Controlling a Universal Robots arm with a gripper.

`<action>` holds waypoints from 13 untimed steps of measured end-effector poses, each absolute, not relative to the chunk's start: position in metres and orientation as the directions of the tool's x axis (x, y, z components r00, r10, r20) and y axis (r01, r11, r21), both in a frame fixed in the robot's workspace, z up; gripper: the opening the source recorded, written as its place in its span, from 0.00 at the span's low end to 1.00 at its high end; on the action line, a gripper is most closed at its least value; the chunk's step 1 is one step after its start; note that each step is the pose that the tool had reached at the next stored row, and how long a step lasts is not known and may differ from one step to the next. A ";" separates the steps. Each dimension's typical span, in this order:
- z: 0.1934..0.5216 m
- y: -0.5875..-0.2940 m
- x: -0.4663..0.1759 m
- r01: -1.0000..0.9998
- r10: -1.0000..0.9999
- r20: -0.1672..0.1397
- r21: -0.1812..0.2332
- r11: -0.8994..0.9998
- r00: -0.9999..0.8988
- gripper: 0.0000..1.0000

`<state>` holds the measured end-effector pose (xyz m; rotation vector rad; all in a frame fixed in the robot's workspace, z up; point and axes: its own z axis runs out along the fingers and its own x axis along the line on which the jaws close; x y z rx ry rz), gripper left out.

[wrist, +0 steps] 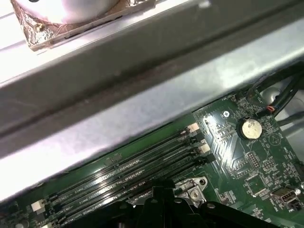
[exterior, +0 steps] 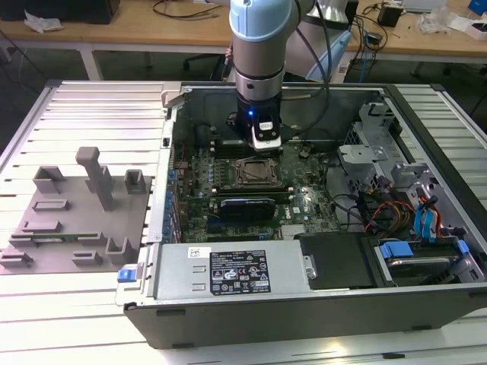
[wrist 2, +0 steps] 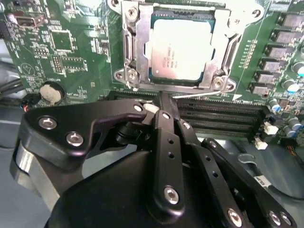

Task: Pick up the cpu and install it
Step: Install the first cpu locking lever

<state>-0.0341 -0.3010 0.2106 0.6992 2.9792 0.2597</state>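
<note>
The pincer [wrist 2: 163, 97] has its two fingers pressed together to one thin tip, and it pinches nothing. The cpu [wrist 2: 175, 50] is not in the pincer. It lies flat inside the metal socket frame [wrist 2: 129, 47] on the green motherboard [wrist 2: 61, 57], with its silvery top facing up, so I judge that it is already seated.

In the exterior view the socket lies at about 6 o'clock from the pincer and very near it. The tip hangs just beside the frame's edge, above the border between the frame and the black memory slots [wrist 2: 218, 116]. The chip is square, so it has no real long axis. Its edges run parallel to the slots and square to the closed fingers.

A thin lever rod [wrist 2: 199, 95] lies along the frame's side nearest to the tip. Whether the frame is clamped down on the chip, I cannot tell from this angle.

Room for moving is narrow. In the exterior view the far wall of the computer case [exterior: 251, 319] stands at 12 o'clock from the pincer, and the first wrist view shows this grey wall [wrist: 118, 95] close above the slots. The dark expansion card [exterior: 245, 207] lies at 6 o'clock from the socket. A round coin battery [wrist 2: 50, 92] sits on the board, well apart from the chip.
</note>
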 end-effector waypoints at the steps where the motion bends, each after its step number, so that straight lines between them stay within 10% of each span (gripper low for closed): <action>1: 0.211 -0.299 -0.034 0.435 0.447 -0.030 0.180 0.882 -0.894 0.11; 13: 0.211 -0.294 -0.039 0.435 0.447 -0.030 0.180 0.882 -0.894 0.11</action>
